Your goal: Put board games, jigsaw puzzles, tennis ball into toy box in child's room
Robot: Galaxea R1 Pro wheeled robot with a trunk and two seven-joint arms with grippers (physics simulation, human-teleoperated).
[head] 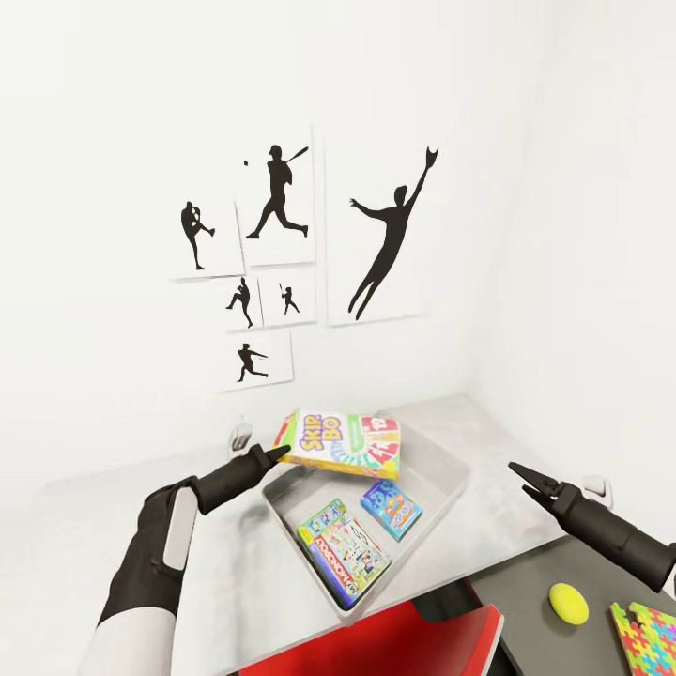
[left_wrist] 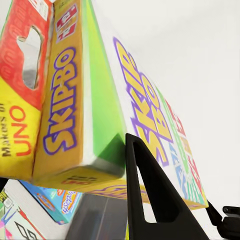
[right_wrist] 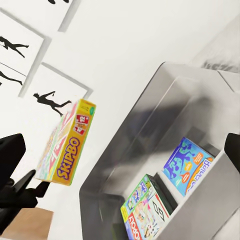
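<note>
**Skip-Bo game held over the toy box**

Left gripper (head: 278,453) clamped on a corner of the Skip-Bo box (head: 343,440), held tilted above the toy box (head: 441,493); inside the bin lie a Monopoly box (head: 344,551) and a small blue game box (head: 391,508); right gripper (head: 522,474) beside the bin, fingers slightly parted, carrying nothing; tennis ball (head: 568,603) and jigsaw puzzle (head: 648,638) on the dark table section (head: 554,563) nearby.

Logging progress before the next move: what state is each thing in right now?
Skip-Bo game: held by the left gripper, tilted above the toy box.
Monopoly game: lying in the box.
Blue game: lying in the box.
Tennis ball: on the dark table section.
Puzzle: on the dark section.
Right gripper: empty.
</note>
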